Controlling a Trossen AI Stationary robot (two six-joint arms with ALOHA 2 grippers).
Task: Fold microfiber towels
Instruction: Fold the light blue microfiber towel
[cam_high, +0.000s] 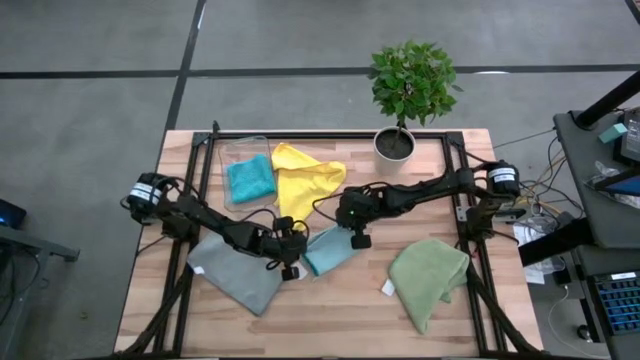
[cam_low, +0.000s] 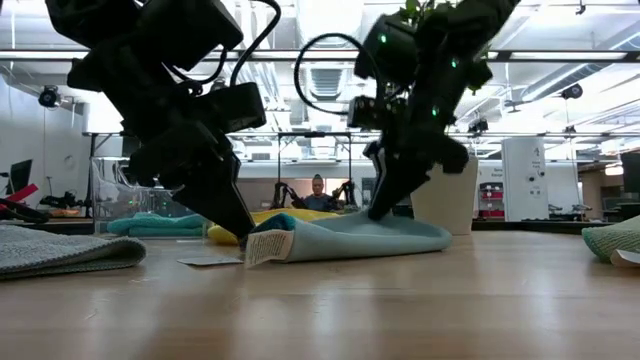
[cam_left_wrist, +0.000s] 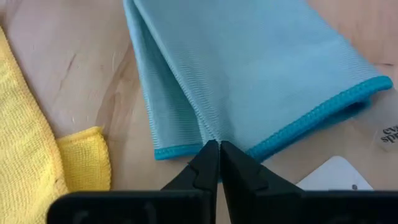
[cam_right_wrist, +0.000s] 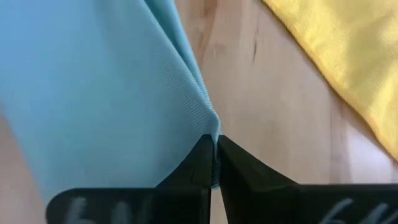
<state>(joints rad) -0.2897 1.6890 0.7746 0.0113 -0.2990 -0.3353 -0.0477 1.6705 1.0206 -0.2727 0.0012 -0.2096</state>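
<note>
A light blue towel (cam_high: 333, 250) lies bunched on the table's middle, its white tag (cam_low: 265, 247) at its left end. My left gripper (cam_high: 290, 268) is shut on its near left edge. My right gripper (cam_high: 357, 238) is shut on its far right edge. The grey towel (cam_high: 235, 272) lies flat under my left arm. An olive green towel (cam_high: 430, 275) lies at the right. A yellow towel (cam_high: 305, 178) lies crumpled at the far middle, and the teal one (cam_high: 250, 178) sits in a clear bin. My left gripper pinches the light blue towel's darker hemmed edge (cam_left_wrist: 186, 151) between its two fingers, slanting down from the table's left. The cloth puckers toward the fingertips (cam_left_wrist: 208, 155), and the towel rests on the table. My right gripper pinches a folded edge of the towel (cam_right_wrist: 213, 124) between its two fingers, slanting down from the right. The cloth gathers into a ridge at the fingertips (cam_right_wrist: 202, 149). The towel's body lies on the table.
A potted plant (cam_high: 400, 100) stands at the far edge, right of centre. The clear bin (cam_high: 245, 160) is at the far left. Bare wood shows along the near edge (cam_high: 330, 320) between the grey and green towels.
</note>
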